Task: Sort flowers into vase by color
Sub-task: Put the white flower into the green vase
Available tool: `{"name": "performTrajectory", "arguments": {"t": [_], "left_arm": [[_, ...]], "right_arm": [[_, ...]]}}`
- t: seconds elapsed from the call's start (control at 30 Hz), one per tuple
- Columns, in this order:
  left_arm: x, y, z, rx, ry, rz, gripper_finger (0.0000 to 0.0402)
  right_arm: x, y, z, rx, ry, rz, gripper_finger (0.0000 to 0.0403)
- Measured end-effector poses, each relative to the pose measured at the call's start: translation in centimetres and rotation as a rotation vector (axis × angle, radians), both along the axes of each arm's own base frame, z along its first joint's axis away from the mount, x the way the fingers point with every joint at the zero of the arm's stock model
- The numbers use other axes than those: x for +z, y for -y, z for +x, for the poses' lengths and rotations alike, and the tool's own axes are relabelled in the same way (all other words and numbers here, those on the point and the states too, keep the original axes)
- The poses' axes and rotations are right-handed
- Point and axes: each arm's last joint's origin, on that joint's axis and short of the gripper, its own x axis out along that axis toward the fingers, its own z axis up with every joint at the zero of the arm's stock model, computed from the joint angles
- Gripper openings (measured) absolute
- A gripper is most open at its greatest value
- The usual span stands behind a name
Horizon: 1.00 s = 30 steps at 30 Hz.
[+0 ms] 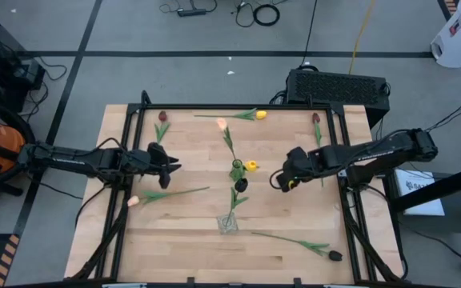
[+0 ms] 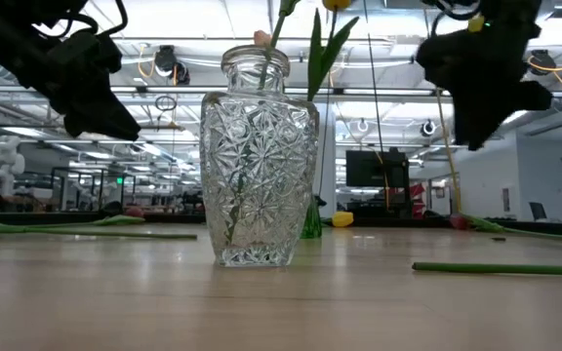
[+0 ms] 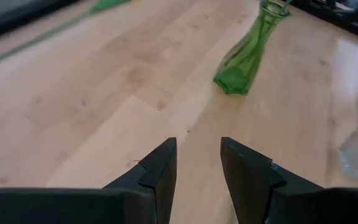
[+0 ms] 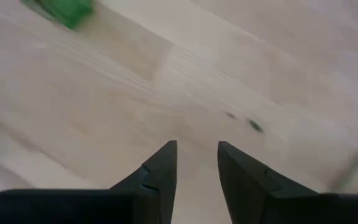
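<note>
We are seeing flowers (image 1: 166,194) lying flat all around the wooden table, with yellow, peach and dark heads. Some are standing in the clear vase (image 2: 257,156) and the green vase (image 3: 247,53) near the middle.

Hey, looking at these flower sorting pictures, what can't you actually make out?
- High view: which stems stand in the green vase and which in the clear vase; too small, overlapping.
- Low view: flower heads in the clear vase are cut off by the top edge; the green vase is mostly hidden behind it.
- Right wrist view: the table is motion-blurred; the green vase is a smear.
</note>
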Motion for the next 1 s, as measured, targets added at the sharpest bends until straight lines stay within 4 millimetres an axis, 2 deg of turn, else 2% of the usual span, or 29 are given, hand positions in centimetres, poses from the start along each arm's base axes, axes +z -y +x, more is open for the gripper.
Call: {"name": "performTrajectory", "arguments": {"t": [0.27, 0.47, 0.6, 0.87, 1.0], "left_arm": [[-1.0, 0.2, 1.0, 0.062, -0.056, -0.171, 0.0132], [0.6, 0.2, 3.1, 0.106, -0.07, -0.176, 0.0132], [1.8, 0.2, 4.5, 0.16, -0.082, -0.211, 0.0132], [3.6, 0.3, 6.3, 0.37, -0.179, -0.381, 0.0132], [3.8, 0.6, 7.2, 0.341, -0.252, -0.442, 0.0132]], "right_arm": [[-0.1, 0.3, -0.4, 0.196, -0.039, -0.06, 0.0085], [-2.7, 1.5, -2.3, 0.295, 0.11, -0.019, 0.0055], [-4.3, 1.8, -4.3, 0.269, 0.225, 0.003, 0.0033], [-3.9, 2.0, -5.4, 0.339, 0.304, -0.043, 0.0018], [-3.9, 2.2, -5.4, 0.382, 0.299, -0.072, 0.0017]]}}
